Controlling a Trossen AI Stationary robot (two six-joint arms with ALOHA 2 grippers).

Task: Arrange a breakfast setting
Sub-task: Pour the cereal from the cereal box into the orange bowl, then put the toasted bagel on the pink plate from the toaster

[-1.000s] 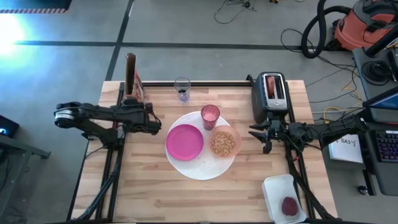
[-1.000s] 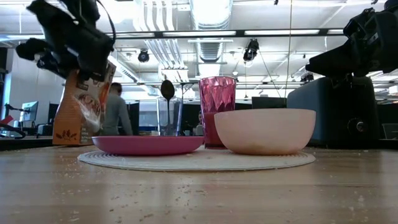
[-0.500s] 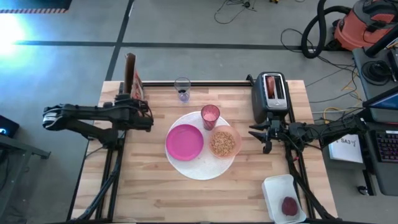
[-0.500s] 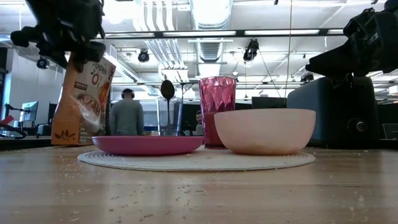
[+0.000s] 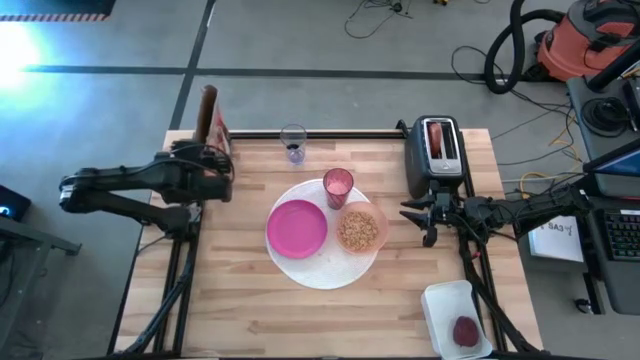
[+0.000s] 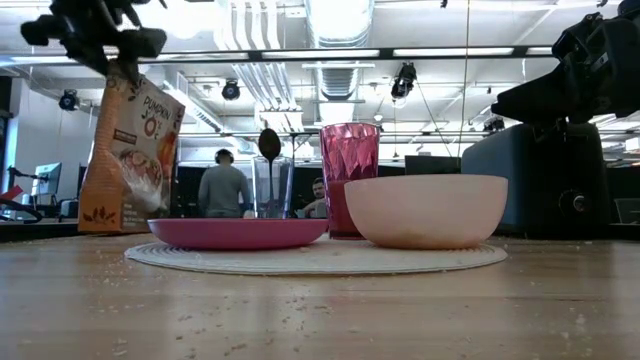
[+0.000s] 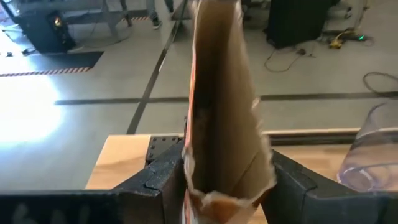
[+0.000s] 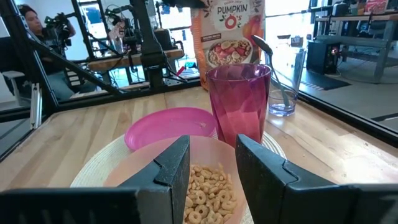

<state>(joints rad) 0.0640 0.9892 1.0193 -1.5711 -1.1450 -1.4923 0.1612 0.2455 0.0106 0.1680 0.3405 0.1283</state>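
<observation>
1. The left gripper (image 5: 213, 165) is rising at the table's ten o'clock corner, its fingers partly open around the top of the cereal bag (image 7: 224, 118), which is standing upright on the table between them.
2. The right gripper (image 5: 415, 215) is hovering at three o'clock of the white mat (image 5: 322, 262), just in front of the toaster (image 5: 438, 155); its fingers are standing partly apart and holding nothing.
3. The pink plate (image 5: 297, 228) is lying on the mat's nine o'clock half, well apart from the left gripper.
4. The bowl (image 5: 361, 229) of cereal is resting on the mat's three o'clock side, near the right gripper, at its nine o'clock.
5. The pink cup (image 5: 338, 186) is standing at the mat's twelve o'clock edge.
6. A clear glass (image 5: 293, 143) with a spoon (image 6: 269, 146) in it is standing at the table's far edge.
7. A white tray (image 5: 456, 318) with a dark-red fruit (image 5: 465, 331) is lying at five o'clock.
</observation>
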